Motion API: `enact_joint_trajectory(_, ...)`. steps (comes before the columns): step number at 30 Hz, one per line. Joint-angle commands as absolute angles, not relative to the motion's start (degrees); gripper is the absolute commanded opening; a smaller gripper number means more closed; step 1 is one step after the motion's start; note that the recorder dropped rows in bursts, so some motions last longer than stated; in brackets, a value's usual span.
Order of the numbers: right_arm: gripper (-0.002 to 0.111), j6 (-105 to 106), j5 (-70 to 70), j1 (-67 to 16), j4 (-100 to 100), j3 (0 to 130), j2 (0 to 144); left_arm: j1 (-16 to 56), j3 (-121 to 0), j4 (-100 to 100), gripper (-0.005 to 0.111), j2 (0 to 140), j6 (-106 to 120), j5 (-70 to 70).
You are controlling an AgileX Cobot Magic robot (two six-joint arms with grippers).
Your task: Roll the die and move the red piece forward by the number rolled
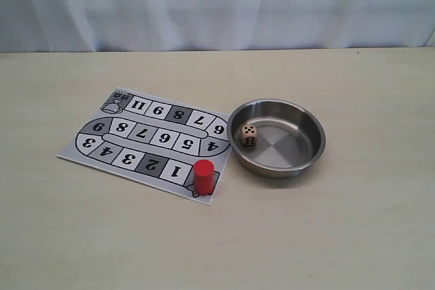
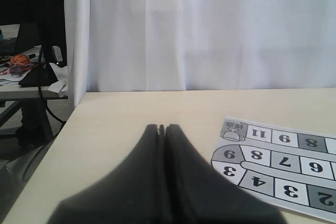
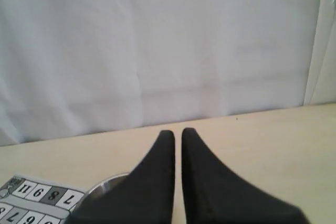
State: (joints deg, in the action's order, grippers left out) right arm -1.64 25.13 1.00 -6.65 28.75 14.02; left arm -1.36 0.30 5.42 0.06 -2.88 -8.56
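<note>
We see pale beige tabletop (image 1: 353,236), white curtain (image 1: 204,5); grey printed paper board (image 1: 143,164) numbered to 11; left gripper (image 2: 161,127), right gripper (image 3: 178,132) closed, empty.

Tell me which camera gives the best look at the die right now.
Exterior view: the die sits inside the steel bowl near its board-side wall, dots visible. Left wrist view shows only part of the game board, no die. Right wrist view shows just a sliver of bowl rim behind the right end effector, no die.
</note>
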Motion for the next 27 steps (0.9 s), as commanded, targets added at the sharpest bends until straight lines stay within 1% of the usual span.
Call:
enact_joint_trajectory(1,0.004,-0.68,29.98,1.23,-6.81,34.22,21.66,-1.36,0.00,5.33,0.000,0.00,-3.03,-8.11)
enact_joint_trajectory(5,0.004,7.02,32.79,1.23,-7.29,37.40,29.05,-1.36,0.00,5.33,0.000,0.00,-3.03,-8.11)
enact_joint_trajectory(8,0.005,11.57,31.38,1.23,-12.56,37.67,33.97,-1.36,0.00,5.33,0.000,0.00,-3.03,-8.11)
enact_joint_trajectory(9,0.006,14.24,31.49,1.23,-14.29,37.83,35.39,-1.36,0.00,5.33,0.000,0.00,-3.03,-8.11)
enact_joint_trajectory(12,0.018,26.91,31.76,1.14,-24.00,38.07,40.94,-1.36,0.00,5.33,0.000,0.00,-3.03,-8.11)
enact_joint_trajectory(16,0.038,43.65,33.62,1.14,-41.70,38.07,47.23,-1.36,0.00,5.33,0.000,0.00,-3.03,-8.21)
enact_joint_trajectory(18,0.044,50.14,35.61,1.14,-46.09,38.75,50.32,-1.36,0.00,5.33,0.000,0.00,-3.03,-8.21)
enact_joint_trajectory(23,0.045,50.66,43.73,-0.23,-46.89,44.34,58.18,-1.36,0.00,5.33,0.000,0.00,-3.03,-8.21)
enact_joint_trajectory(27,0.040,44.57,43.46,-5.25,-39.52,48.93,64.27,-1.36,0.00,5.33,0.000,0.00,-3.03,-8.21)
